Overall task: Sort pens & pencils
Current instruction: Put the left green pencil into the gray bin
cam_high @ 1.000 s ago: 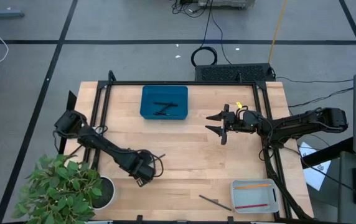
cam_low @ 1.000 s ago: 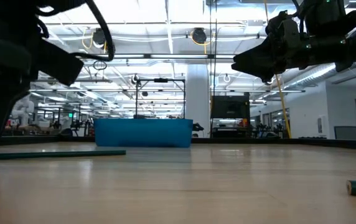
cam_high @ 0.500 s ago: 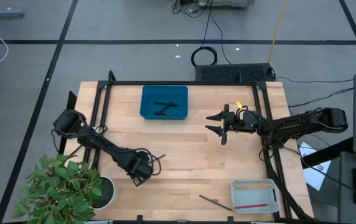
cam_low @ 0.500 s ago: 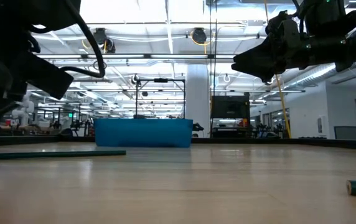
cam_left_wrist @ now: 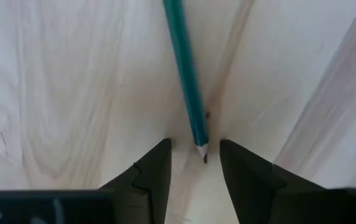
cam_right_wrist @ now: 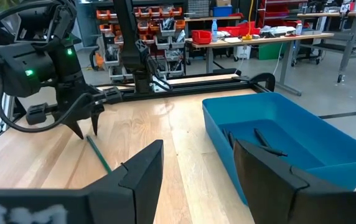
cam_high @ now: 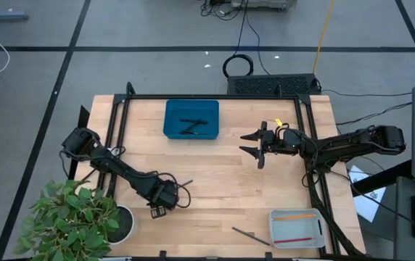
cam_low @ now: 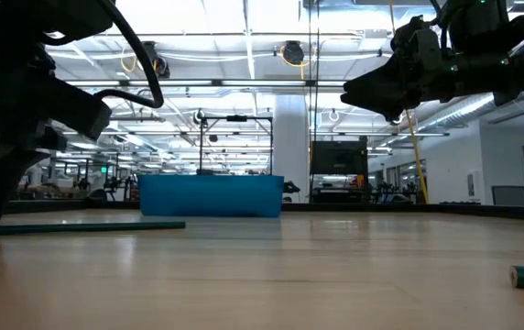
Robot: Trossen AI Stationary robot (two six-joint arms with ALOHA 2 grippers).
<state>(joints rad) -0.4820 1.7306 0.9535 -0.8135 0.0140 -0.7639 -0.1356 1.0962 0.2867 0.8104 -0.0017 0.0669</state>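
Teal pencil point(cam_left_wrist: 187, 74), blue tray point(cam_high: 191, 118)

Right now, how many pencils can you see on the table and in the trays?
4. An orange pencil and a red pencil lie in the grey tray; a dark pencil lies on the table beside it; a green pencil lies at the left gripper. Others may be hidden.

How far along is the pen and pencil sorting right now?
Done: black pens lie in the blue tray; an orange pencil and a red pencil lie in the grey tray. In hand: the left end effector, open, straddles the green pencil tip. Left: that pencil and a dark one on the table. The right end effector waits mid-table.
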